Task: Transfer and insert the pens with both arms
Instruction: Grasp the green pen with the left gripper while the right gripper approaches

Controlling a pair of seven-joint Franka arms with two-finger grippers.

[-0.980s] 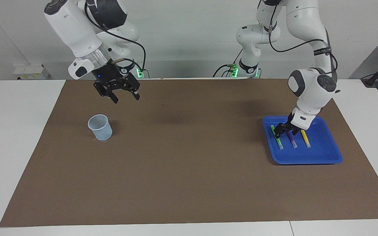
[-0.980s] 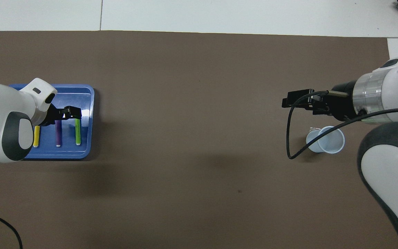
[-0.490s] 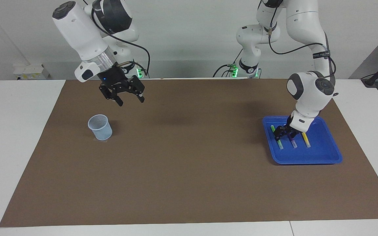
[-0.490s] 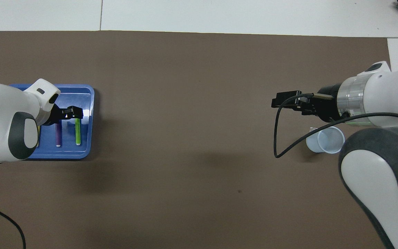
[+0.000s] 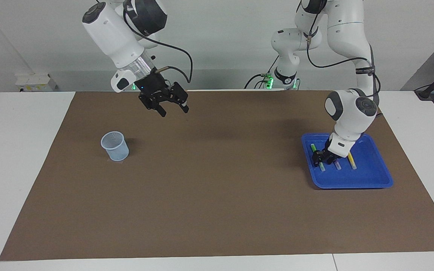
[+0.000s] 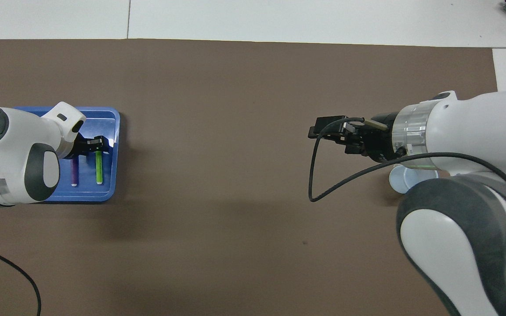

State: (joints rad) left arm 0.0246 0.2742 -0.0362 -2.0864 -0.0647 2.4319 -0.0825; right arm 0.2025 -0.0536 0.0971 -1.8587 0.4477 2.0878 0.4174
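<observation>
1 green pen [image 5: 318, 157] beneath left tool [image 5: 323, 158].

Left arm [image 5: 349, 113]: folded steeply down, wrist nearly vertical; left gripper [image 5: 320, 158] at the bottom, jaws seemingly narrowed, though the fingertips are hard to resolve. Right arm [image 5: 117, 34]: raised, forearm slanting toward five o'clock in the facing view; right gripper [image 5: 173, 110] aloft, fingers spread apart.
</observation>
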